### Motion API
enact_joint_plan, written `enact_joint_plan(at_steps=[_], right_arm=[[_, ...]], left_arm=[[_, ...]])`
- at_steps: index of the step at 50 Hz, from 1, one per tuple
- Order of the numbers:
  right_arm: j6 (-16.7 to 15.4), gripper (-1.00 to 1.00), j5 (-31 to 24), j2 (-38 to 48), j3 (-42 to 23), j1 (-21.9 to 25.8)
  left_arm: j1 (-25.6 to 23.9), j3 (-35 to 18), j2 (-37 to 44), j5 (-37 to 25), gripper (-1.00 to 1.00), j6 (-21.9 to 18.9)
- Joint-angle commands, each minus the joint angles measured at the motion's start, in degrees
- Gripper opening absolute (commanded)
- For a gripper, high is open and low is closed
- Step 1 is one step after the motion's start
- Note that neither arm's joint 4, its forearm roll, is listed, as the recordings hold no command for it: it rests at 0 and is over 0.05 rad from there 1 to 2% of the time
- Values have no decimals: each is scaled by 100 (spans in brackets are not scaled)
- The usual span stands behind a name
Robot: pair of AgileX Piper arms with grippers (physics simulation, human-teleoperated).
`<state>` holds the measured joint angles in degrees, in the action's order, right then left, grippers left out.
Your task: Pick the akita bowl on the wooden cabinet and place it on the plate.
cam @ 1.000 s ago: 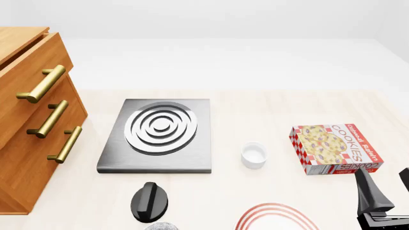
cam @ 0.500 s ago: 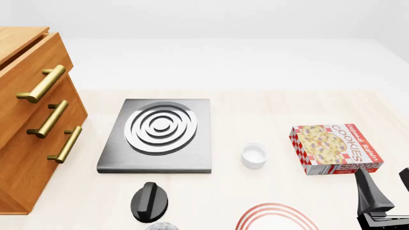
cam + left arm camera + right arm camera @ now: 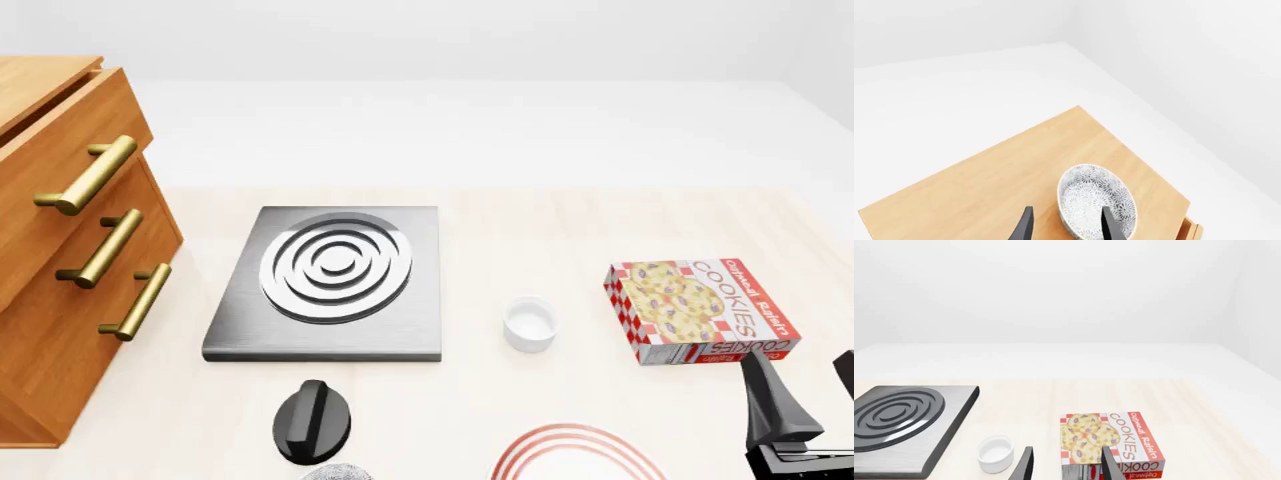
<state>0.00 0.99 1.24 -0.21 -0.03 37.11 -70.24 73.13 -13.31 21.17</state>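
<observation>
Nothing has shifted since the earlier frames. Your left tool [image 3: 1066, 227] hangs open over the bowl [image 3: 1096, 201] on the cabinet [image 3: 987, 180]. Your right tool [image 3: 1064, 465] is also open, empty, at the cookie box.

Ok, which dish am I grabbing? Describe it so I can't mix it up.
Find the wooden cabinet at the table's left. On its flat top sits the akita bowl, between the left gripper's open fingers. It is deep with a grey-and-white lacy pattern, unlike the small plain white cup on the table.

Table [image 3: 534, 225]: stove slab [image 3: 334, 280], cup [image 3: 529, 324], cookie box [image 3: 697, 310], plate [image 3: 577, 455], cabinet [image 3: 67, 250].
</observation>
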Motion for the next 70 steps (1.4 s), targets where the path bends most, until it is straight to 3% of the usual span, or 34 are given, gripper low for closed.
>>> enact_joint_plan(at_steps=[1,70], right_arm=[[0,100,-1,-1,0,0],[0,100,-1,-2,0,0]], left_arm=[[-28,23,105,72,100,-13],[-221,195,609,454,100,-169]])
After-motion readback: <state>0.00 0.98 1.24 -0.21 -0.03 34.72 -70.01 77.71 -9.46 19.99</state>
